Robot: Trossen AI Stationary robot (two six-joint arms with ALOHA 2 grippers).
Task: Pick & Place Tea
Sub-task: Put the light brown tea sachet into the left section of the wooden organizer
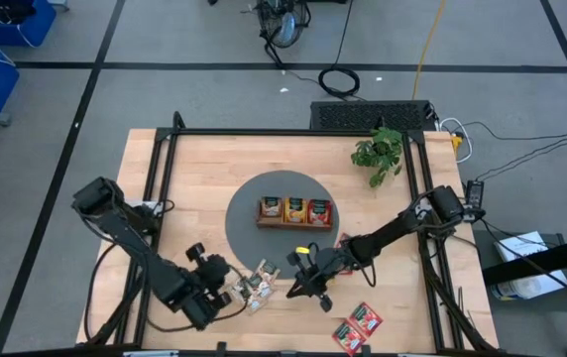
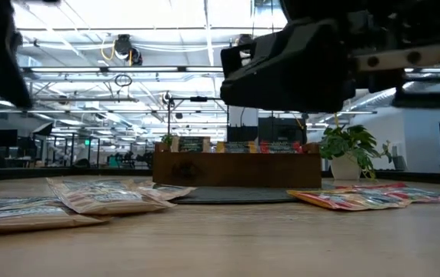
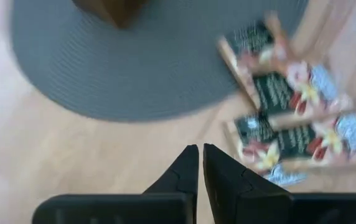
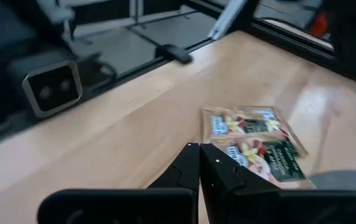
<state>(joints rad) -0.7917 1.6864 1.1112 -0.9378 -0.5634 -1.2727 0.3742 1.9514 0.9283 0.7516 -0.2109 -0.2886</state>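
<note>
Hovering over the near middle of the counter [image 1: 194, 178], both grippers empty: left gripper [image 1: 232, 294] sits low at near left, jaws clenched together with nothing between them, tips just beside the beige-white tea sachets [image 1: 256, 288] that lie loose on the wood near the edge of the round grey mat [image 1: 244, 233]; left wrist view shows those sachets [image 3: 290, 118] partly overlapping each other, some touching the mat rim. Right gripper [image 1: 298, 281] is just right of that same pile, jaws also clenched on nothing; right wrist view has two beige sachets [image 4: 252, 140] flat on the wood just beyond its fingertips [image 4: 193, 168], not touched. Wooden tray [image 1: 294, 212] stands on the mat, centre of the counter, with sachets upright in its compartments. Red sachets [image 1: 358, 327] lie flat at near right, well apart from both grippers, one more red one [image 1: 344, 241] by the right arm. Low view: orange/red sachets [image 2: 358, 198] flat to the right of the tray [image 2: 235, 171]. Potted plant [image 1: 380, 154] at far right
</note>
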